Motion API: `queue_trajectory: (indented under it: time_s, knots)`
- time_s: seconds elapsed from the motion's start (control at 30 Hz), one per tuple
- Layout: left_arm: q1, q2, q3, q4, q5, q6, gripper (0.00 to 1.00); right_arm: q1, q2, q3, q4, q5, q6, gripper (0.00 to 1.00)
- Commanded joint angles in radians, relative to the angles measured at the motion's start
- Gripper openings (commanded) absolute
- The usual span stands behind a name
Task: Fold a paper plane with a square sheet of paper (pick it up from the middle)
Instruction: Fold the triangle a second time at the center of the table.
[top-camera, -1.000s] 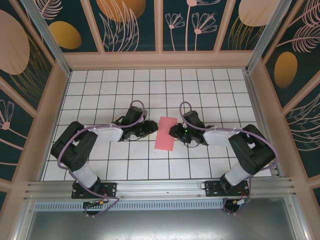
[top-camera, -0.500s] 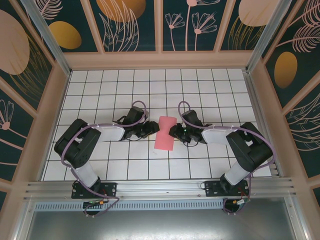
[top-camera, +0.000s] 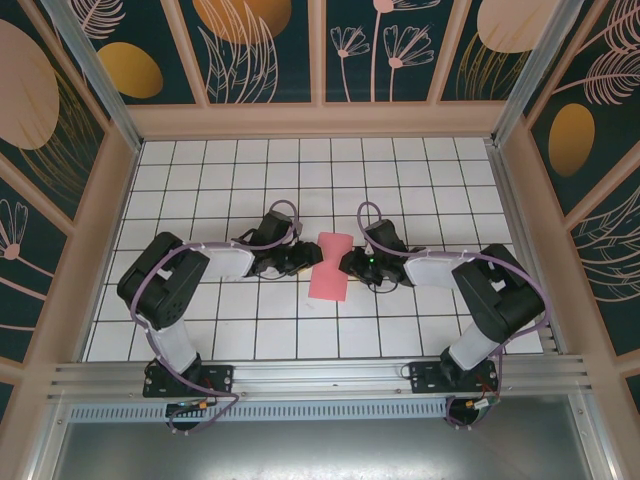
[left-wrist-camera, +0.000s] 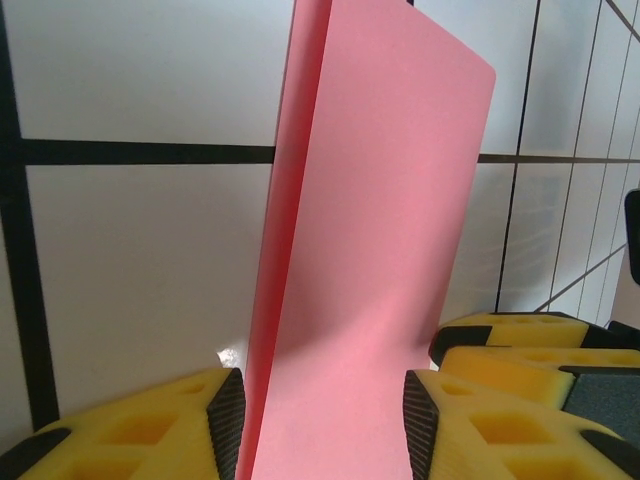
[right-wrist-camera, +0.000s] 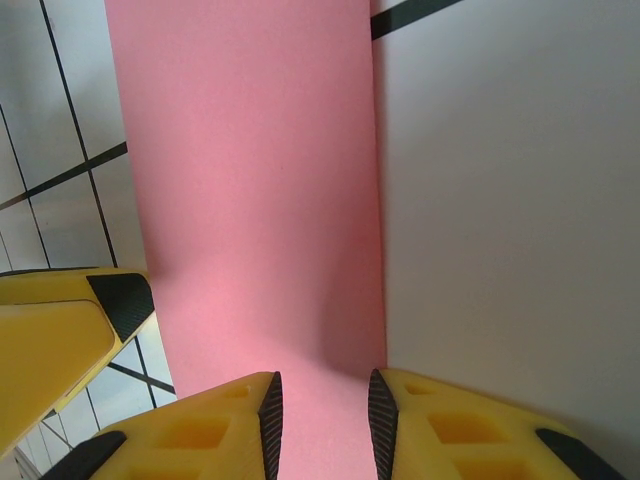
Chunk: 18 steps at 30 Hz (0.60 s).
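The square sheet of paper (top-camera: 330, 266) is lying near the middle of the counter (top-camera: 200, 180). It is showing as a narrow pink strip, folded in two, and its long side is running almost from 12 o'clock to 6 o'clock in the top view. In the left wrist view two layers are showing along its long edge, and they are not sitting tight together.

The left claw (top-camera: 303, 258) is reaching to the sheet from 9 o'clock and the right claw (top-camera: 349, 264) from 3 o'clock. Both are staying very near to the mid part of the strip and near to each other. The left claw's jaws are standing apart, with the pink paper showing in the gap between them. The right claw's jaws are also standing apart, more narrowly, again with paper in the gap. I cannot tell if any pad is really touching the sheet.

Several things, in my judgement, are risking to go wrong from here:
- If one claw is closing on the upper layer only, the fold is opening and the crease is getting lost.
- If the two claws are pressing toward each other, the thin paper is buckling between them instead of lying flat.
- If only one side is catching, the strip is turning on the smooth counter and the next fold is coming out crooked.
- The fingers of the two claws are working so near that they are risking to knock together.
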Motion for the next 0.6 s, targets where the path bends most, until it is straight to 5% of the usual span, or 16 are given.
queue_trajectory:
  time_s: [0.0, 0.57]
  knots:
    - [0.007, 0.028, 0.021, -0.029, 0.015, 0.026, 0.48, -0.007, 0.032, -0.017, -0.028, 0.015, -0.025, 0.33]
    - [0.007, 0.049, 0.039, -0.021, 0.07, 0.046, 0.4, -0.007, 0.05, -0.017, -0.024, 0.012, -0.024, 0.32]
